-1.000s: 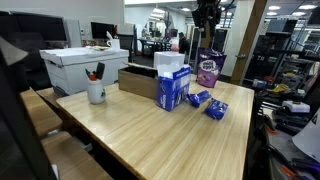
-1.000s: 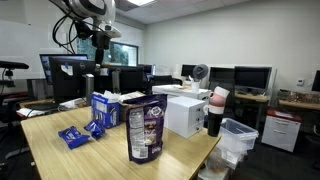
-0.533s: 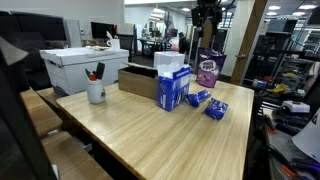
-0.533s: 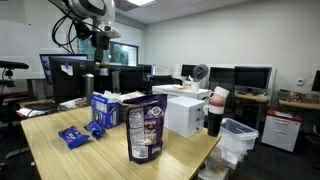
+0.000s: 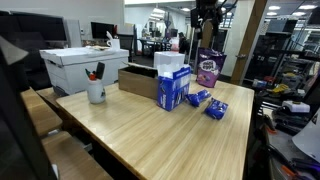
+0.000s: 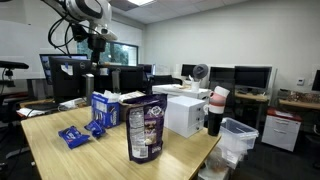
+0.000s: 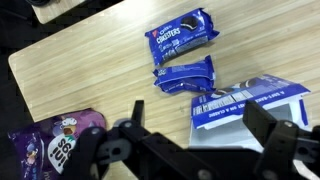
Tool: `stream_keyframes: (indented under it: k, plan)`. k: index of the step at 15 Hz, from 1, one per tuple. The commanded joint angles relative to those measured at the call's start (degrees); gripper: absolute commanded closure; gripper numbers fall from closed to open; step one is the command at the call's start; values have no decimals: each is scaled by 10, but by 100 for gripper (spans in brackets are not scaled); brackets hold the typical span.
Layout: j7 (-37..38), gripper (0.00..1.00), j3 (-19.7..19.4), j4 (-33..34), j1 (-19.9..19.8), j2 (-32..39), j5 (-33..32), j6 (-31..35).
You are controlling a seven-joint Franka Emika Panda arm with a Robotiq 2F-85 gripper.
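Wrist view, looking straight down from a height: the hand (image 7: 196, 110) is released, its two dark fingers (image 7: 137, 112) spread wide and holding nothing. A light wooden desk (image 7: 80, 70) lies well below it.

Just ahead of the fingertips lies the nearer cookie pack (image 7: 185, 75), blue and flat on the desk. Beyond it, a little apart, is the farther cookie pack (image 7: 182, 38). Both packs have their long axis running across the picture with a slight tilt. That is roughly the same line on which the fingers stand apart, so closing across a pack's narrow side would probably call for a turn of the wrist.

Between and under the fingers is an open blue carton (image 7: 245, 105), its near edge covered by the hand. A purple snack bag (image 7: 60, 145) lies to the lower left, cut off by the picture's edge and partly behind the hand's body.

In both exterior views the hand (image 5: 206, 20) (image 6: 97, 40) hangs high above the desk, small and dark, and its fingers are hard to make out. The carton (image 5: 172, 85) stands upright there, with the packs beside it. The print on the nearer pack is too blurred to read
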Motion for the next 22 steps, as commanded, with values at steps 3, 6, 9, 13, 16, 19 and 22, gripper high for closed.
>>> stream_keyframes:
  k: [3,6,9,13,16,19,22]
  plan:
    - [-22,32,9,-16,5,-9,18,14]
    - [-28,49,12,-19,9,-10,28,23]
    - [-45,65,11,-29,12,-15,53,62]
    - [-72,87,11,-42,12,-14,74,113]
    - [-95,90,11,-55,12,-11,77,151]
    - [-100,94,12,-67,12,-11,77,181]
    - [-96,96,13,-78,13,-11,75,201]
